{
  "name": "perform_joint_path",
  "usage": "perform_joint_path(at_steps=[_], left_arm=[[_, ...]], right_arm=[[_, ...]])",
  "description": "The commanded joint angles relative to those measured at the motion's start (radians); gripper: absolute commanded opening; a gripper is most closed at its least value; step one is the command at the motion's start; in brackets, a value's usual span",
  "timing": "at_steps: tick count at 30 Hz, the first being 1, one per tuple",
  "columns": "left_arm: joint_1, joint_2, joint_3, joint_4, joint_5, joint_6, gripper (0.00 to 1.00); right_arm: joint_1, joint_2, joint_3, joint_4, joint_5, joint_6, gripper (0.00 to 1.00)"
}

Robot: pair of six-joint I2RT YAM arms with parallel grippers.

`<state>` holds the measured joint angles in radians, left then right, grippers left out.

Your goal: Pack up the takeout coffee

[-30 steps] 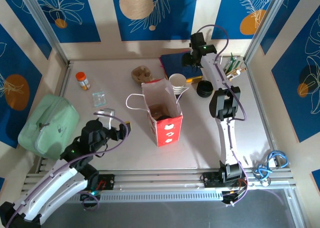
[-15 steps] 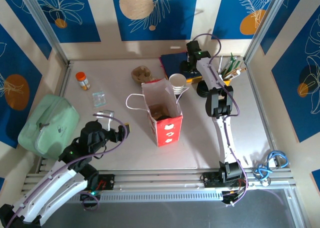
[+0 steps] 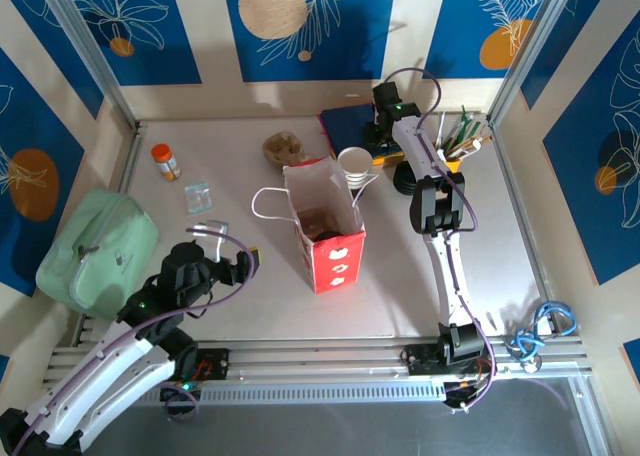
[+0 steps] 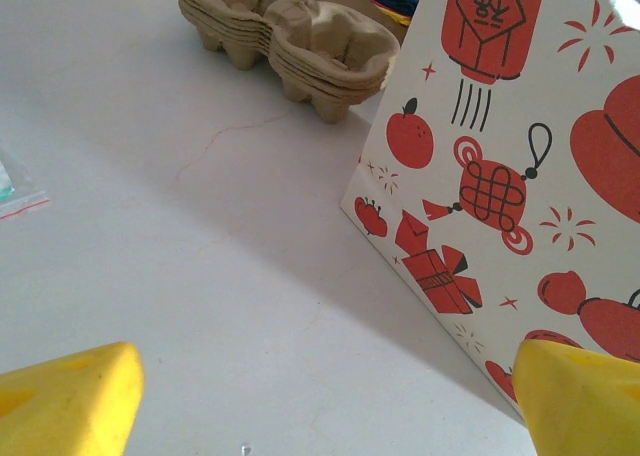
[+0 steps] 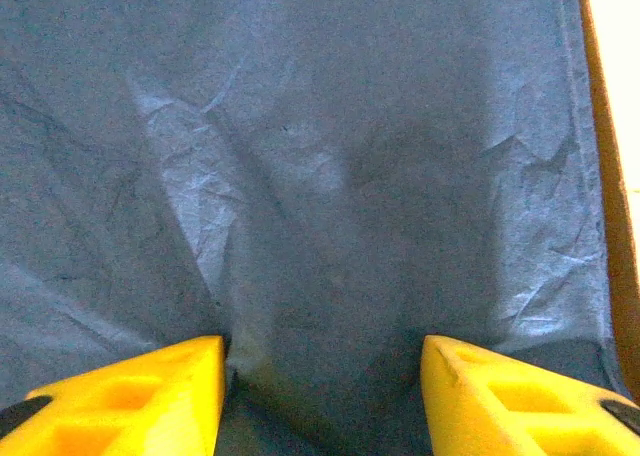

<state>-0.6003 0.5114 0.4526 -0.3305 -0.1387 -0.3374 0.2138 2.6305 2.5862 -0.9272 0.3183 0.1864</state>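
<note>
Currently: both tools open.
At far side, right tool [image 5: 320, 381] points at crumpled blue paper [image 5: 330, 156]; small white-lined paper cup [image 3: 354, 161] stands on worktop [image 3: 480, 246] just beyond red-patterned paper bag [image 3: 335, 261]; left tool [image 4: 325, 391] faces bag.

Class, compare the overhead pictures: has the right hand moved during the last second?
Yes: the right hand moved down over the blue napkins.

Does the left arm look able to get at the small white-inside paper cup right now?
Probably not directly: the tall red-and-white paper bag stands between the open left gripper and the cup, which sits just beyond the bag's far side. It would need to go over or around.
</note>
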Motion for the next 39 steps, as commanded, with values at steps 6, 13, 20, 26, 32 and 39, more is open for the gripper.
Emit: perform_joint_path(at_steps=[6, 13, 20, 26, 32, 39], left_arm=[[0.011, -0.004, 0.037, 0.007, 0.011, -0.018, 0.94], [0.011, -0.002, 0.038, 0.005, 0.012, -0.017, 0.94], [0.012, -0.002, 0.036, 0.002, 0.011, -0.017, 0.94], [0.011, -0.004, 0.037, -0.002, 0.011, -0.017, 0.95], [0.011, -0.004, 0.038, 0.001, 0.01, -0.017, 0.94], [0.012, -0.006, 0.041, -0.002, 0.01, -0.018, 0.94]], right_arm=[[-0.005, 0.011, 0.052, -0.004, -0.04, 0.01, 0.35], [-0.006, -0.026, 0.063, -0.003, -0.075, 0.034, 0.33], [-0.015, -0.068, 0.075, 0.005, -0.115, 0.059, 0.29], [-0.019, -0.081, 0.095, -0.012, -0.122, 0.063, 0.24], [-0.021, -0.111, 0.094, -0.016, -0.12, 0.062, 0.21], [-0.021, -0.176, 0.096, -0.03, -0.123, 0.064, 0.11]])
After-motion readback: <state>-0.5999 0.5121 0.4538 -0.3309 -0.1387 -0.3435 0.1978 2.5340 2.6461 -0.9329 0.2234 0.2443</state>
